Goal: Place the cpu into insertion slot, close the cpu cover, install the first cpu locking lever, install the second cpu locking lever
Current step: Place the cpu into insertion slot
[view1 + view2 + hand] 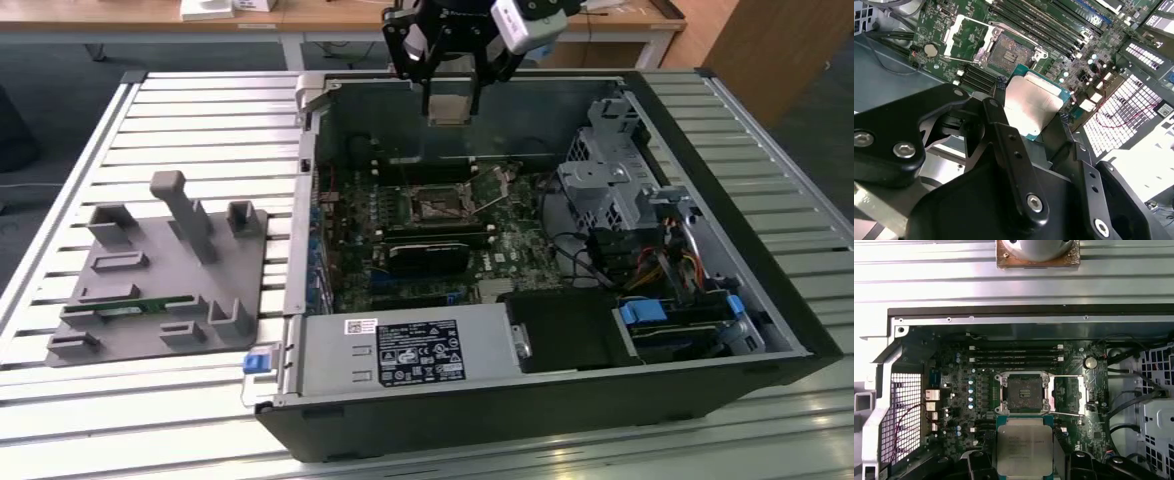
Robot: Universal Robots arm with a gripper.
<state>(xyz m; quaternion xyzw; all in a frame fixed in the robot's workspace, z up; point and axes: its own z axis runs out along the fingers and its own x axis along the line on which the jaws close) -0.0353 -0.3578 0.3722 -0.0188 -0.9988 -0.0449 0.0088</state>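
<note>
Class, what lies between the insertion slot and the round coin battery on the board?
The open cpu cover lies between insertion slot and coin battery, in both wrist views.

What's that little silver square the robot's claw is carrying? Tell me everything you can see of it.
The cpu is a small, flat square chip with a dull silvery-grey metal top bearing faint print, set on a thin green board edge. The black fingers of the gripper clamp it by two opposite sides, metal face toward both wrist views. It hangs in the air above the motherboard, apart from the empty insertion slot, not seated in it.
</note>
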